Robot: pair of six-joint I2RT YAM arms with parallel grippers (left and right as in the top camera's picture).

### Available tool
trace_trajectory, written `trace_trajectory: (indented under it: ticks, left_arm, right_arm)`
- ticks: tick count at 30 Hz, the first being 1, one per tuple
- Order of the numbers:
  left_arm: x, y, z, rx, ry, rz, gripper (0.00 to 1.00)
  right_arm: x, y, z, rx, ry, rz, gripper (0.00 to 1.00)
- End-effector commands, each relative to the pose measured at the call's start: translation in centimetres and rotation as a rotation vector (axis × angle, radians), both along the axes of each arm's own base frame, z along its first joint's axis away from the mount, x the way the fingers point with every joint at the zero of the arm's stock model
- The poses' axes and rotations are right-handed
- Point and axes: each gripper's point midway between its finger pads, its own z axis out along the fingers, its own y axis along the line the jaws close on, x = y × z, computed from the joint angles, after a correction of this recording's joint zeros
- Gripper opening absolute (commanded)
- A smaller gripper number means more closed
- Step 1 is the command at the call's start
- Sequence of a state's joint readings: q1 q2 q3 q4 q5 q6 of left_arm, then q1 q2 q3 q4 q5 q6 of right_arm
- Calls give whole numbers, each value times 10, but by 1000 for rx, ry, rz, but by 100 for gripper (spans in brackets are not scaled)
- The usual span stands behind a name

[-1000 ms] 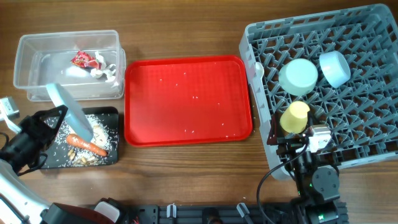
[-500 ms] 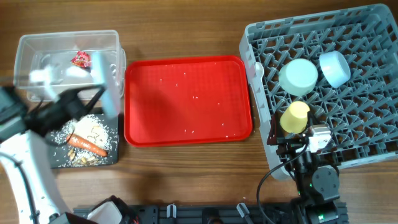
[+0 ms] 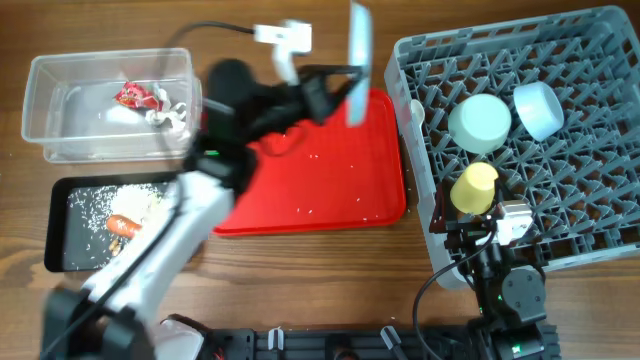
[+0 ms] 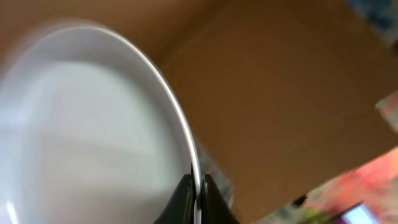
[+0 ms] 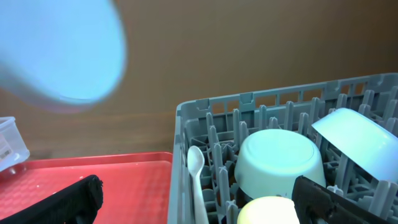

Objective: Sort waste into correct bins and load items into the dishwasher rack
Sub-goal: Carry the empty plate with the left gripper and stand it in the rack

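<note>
The left pincer (image 4: 196, 186) pinched the rim of the pale blue-white round plate (image 3: 358, 62), holding it on edge in the air near the worktop's far edge, above the red tray (image 3: 330, 170). The right pincer (image 5: 196, 186) hung spread at the near right corner, by the dishwasher rack (image 3: 600, 200), which held the pale green bowl (image 3: 480, 120), light blue bowl (image 3: 540, 108) and yellow-green cup (image 3: 476, 185).

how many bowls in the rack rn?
2. The pale green bowl sits upside down in the dishwasher rack; the light blue bowl leans just right of it. None looks hidden.
</note>
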State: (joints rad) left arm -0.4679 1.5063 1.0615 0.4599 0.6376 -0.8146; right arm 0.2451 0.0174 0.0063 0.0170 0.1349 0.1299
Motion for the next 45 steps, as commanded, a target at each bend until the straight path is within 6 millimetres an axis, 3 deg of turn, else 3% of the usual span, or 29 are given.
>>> trace_trajectory:
  ticks: [1, 4, 8, 18, 21, 23, 24, 28, 31, 34, 41, 45]
  left_arm:
    - [26, -37, -32, -190, 287, 149, 4]
    - [34, -55, -46, -307, 381, 174, 4]
    - [42, -64, -63, -393, 474, 193, 4]
    - [48, -71, -101, -368, 568, 230, 6]
    - [44, -73, -102, -245, 406, 210, 47]
    - [43, -72, -106, -163, 333, 197, 89]
    - [43, -70, -110, -129, 326, 193, 99]
    - [47, -36, -115, 15, 348, 212, 99]
    - [45, -3, -102, 99, 327, 255, 99]
    - [32, 35, -84, 213, 288, 294, 99]
    - [-38, 152, -68, 555, 283, 508, 100]
    - [-80, 179, -44, 629, 187, 533, 100]
  right_arm:
    - [0, 0, 2, 6, -8, 0, 100]
    - [0, 0, 2, 6, -9, 0, 100]
    - [0, 0, 2, 6, -9, 0, 100]
    - [0, 0, 2, 6, -8, 0, 100]
    - [0, 0, 2, 6, -9, 0, 100]
    - [0, 0, 2, 6, -9, 0, 100]
    - [0, 0, 2, 6, -9, 0, 100]
    - [0, 0, 2, 6, -8, 0, 100]
    - [0, 0, 2, 6, -8, 0, 100]
    - [0, 0, 2, 6, -9, 0, 100]
    - [0, 0, 2, 6, -8, 0, 100]
    - [0, 0, 2, 6, -8, 0, 100]
